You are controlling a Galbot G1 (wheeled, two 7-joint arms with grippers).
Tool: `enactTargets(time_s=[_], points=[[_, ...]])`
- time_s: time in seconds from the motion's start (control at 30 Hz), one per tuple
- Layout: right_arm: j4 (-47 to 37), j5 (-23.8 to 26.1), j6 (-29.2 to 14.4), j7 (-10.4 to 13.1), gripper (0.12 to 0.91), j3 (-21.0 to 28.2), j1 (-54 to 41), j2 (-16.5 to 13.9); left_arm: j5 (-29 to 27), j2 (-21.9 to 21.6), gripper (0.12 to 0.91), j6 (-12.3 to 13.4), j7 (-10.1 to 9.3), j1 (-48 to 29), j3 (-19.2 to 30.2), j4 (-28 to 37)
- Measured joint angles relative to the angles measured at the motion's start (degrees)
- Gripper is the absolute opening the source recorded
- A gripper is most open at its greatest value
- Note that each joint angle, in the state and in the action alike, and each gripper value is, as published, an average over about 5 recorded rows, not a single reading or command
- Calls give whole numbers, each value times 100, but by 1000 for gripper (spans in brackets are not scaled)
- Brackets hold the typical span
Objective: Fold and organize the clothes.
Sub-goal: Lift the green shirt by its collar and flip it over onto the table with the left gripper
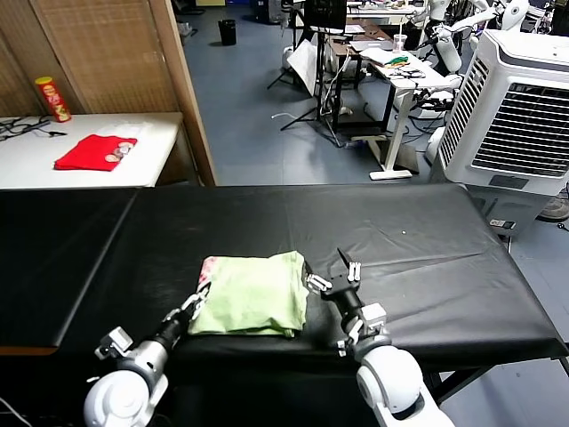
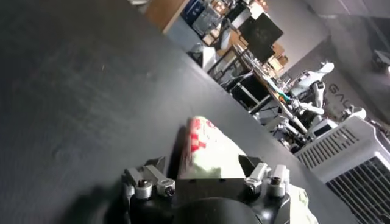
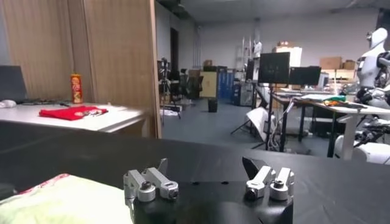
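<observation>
We see the pale green T-shirt [image 1: 253, 294] lying folded into a rough rectangle on the black table [image 1: 427, 240], near the front edge and a little toward our left of centre. Its small red-and-white printed patch [image 1: 206, 269] shows at the shirt's ten o'clock corner in the head view, and in the left wrist view the same patch [image 2: 196, 135] sits on the folded fabric directly ahead of the gripper.

Our left gripper [image 1: 190, 307] is at the shirt's eight o'clock corner, low over the table, with the cloth lying between its fingers [image 2: 151, 180]. The jaws stand wide apart around the folded edge; they are not pinching the fabric.

Our right gripper [image 1: 332, 272] sits just beside the shirt's three o'clock edge, its jaws spread wide and holding nothing. One finger is close to the cloth's edge; whether it touches we cannot tell. In the right wrist view the shirt [image 3: 61, 201] appears just beside one of the open fingers [image 3: 149, 182].

At eleven o'clock from the shirt, well apart, a white side table [image 1: 27, 165] carries a small red folded garment [image 1: 95, 151] and a red and yellow snack can [image 1: 53, 98] standing upright. At two o'clock, beyond the black table's far corner, stands a white air cooler [image 1: 520, 116].
</observation>
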State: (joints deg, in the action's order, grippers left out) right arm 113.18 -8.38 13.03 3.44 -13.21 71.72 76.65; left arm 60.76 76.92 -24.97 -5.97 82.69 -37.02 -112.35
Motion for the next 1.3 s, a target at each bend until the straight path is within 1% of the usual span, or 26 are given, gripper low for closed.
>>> enactTargets(time_s=[0.03,0.1,0.13,0.23,0.27,0.33,0.47,0.57,0.63,0.73,0.87,0.97,1.07,1.13,1.2,1.3], points=[[-1,5,-2,-1,798,0,2,13,41,3,539,-9,-7,-2,-8,7],[-3,18,-8,-3,798,1,5,40,92,9,439,-23,-22,-8,-22,26],[-5,26,-11,-4,798,2,7,52,104,12,372,-31,-29,-12,-27,36],[-8,50,-19,-5,798,-2,16,89,69,26,216,-42,-48,-25,-28,50],[-8,63,-20,-5,798,-7,21,98,24,31,177,-43,-56,-29,-25,47],[-2,120,-14,2,798,-27,38,114,-150,35,136,-35,-85,-38,-20,22],[11,305,61,68,798,-96,95,134,-802,-36,130,-5,-151,-72,-61,-97],[14,428,103,111,798,-155,142,147,-1383,-195,130,-54,-179,-102,-178,-194],[12,504,106,119,798,-197,170,165,-1784,-378,130,-76,-158,-101,-294,-235],[3,600,92,124,798,-242,198,205,-2438,-766,130,-15,-53,-43,-517,-252],[-1,721,53,130,798,-246,218,260,-3365,-1387,130,155,69,81,-888,-235],[1,800,18,130,798,-229,232,284,-4029,-1849,130,354,148,217,-1211,-259],[1,843,-4,130,798,-207,252,311,-4720,-2185,130,569,211,370,-1498,-356],[2,863,-12,129,798,-191,272,336,-5193,-2286,130,632,223,444,-1598,-467],[2,885,-17,126,798,-179,297,358,-5573,-2297,130,615,212,481,-1596,-616],[21,921,-23,119,798,-175,336,373,-5849,-2189,130,515,185,483,-1401,-844]])
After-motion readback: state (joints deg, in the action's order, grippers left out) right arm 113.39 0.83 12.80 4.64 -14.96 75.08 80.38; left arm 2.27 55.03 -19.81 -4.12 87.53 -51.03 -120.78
